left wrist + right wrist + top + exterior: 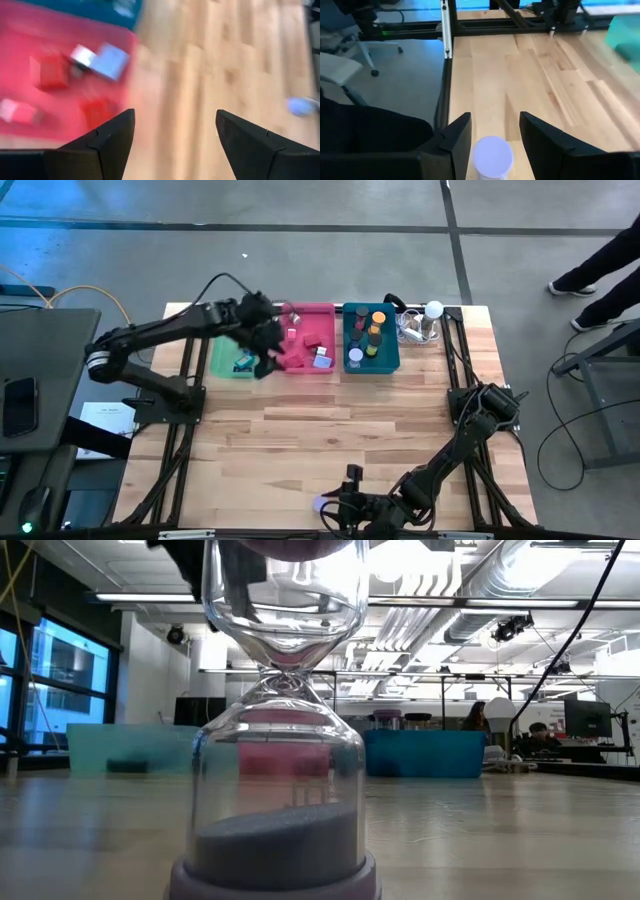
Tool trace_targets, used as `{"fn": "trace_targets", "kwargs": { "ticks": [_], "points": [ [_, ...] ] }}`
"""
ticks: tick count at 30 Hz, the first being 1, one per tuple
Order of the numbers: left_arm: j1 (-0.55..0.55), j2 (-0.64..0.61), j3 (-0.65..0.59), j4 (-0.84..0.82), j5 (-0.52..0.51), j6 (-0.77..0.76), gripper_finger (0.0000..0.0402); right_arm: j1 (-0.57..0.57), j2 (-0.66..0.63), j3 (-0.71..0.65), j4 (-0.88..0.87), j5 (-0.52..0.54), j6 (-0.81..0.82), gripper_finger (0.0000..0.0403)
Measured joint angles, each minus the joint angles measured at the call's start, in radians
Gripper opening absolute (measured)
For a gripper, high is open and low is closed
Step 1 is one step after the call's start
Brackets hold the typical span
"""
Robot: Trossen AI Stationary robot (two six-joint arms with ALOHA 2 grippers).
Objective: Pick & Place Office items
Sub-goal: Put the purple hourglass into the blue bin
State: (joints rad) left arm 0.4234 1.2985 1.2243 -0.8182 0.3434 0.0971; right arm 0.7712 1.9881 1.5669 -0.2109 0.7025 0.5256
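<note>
Left gripper (268,345) sits over the seam between the green tray (222,360) and the pink tray (312,315), fingers (102,145) spread wide, nothing between them; its wrist view shows red blocks (50,72) and a pale blue block (112,61) lying in the pink tray; the teal tray (390,360) holds dark caps and an orange cylinder (378,317). Right gripper (335,508) is at the near table edge, jaws part-closed around the lavender-capped hourglass (492,156); firm contact cannot be confirmed from the wrist view, so a real grip is a judgement only. The hourglass (283,710) stands upright just in front of the low camera. Risks: tall, narrow-waisted glass, likely top-heavy; an off-centre squeeze or a fast lift could tip it off the near edge; smooth glass may slip through the pads; carrying it to the trays brings the right arm toward the left gripper, so a collision is possible if both move together.
</note>
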Motion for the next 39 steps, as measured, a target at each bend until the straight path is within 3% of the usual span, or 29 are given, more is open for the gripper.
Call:
{"fn": "trace_targets", "kwargs": {
  "ticks": [4,7,13,15,20,23,29,39],
  "points": [
    [-0.113,-0.059,0.0,-0.126,-0.007,-0.095,0.0271,-0.013,0.0,0.0,0.007,-0.063,0.05,0.0155],
    [-0.208,-0.085,0.0,-0.207,-0.014,-0.132,0.0271,-0.038,0.0,0.0,0.026,-0.041,0.05,0.0155],
    [-0.386,-0.115,-0.001,-0.307,-0.224,-0.217,0.0271,-0.089,-0.001,0.0,0.032,0.007,0.079,0.0187],
    [-0.432,-0.121,-0.004,-0.333,-0.296,-0.254,0.0271,-0.098,-0.001,0.0,0.033,0.063,0.074,0.0209],
    [-0.54,-0.181,-0.082,-0.405,-0.393,-0.358,0.0271,-0.108,-0.001,0.0,0.058,0.304,-0.114,0.0262],
    [-0.583,-0.256,-0.161,-0.41,-0.4,-0.399,0.0271,-0.107,-0.001,0.001,0.09,0.343,-0.247,0.0284],
    [-0.642,-0.427,-0.3,-0.338,-0.399,-0.504,0.0271,-0.079,-0.025,0.001,0.219,0.197,-0.384,0.0301],
    [-0.735,-0.579,-0.431,-0.155,-0.398,-0.533,0.0271,-0.004,-0.051,0.043,0.106,-0.078,-0.103,0.0302]
  ]
}}
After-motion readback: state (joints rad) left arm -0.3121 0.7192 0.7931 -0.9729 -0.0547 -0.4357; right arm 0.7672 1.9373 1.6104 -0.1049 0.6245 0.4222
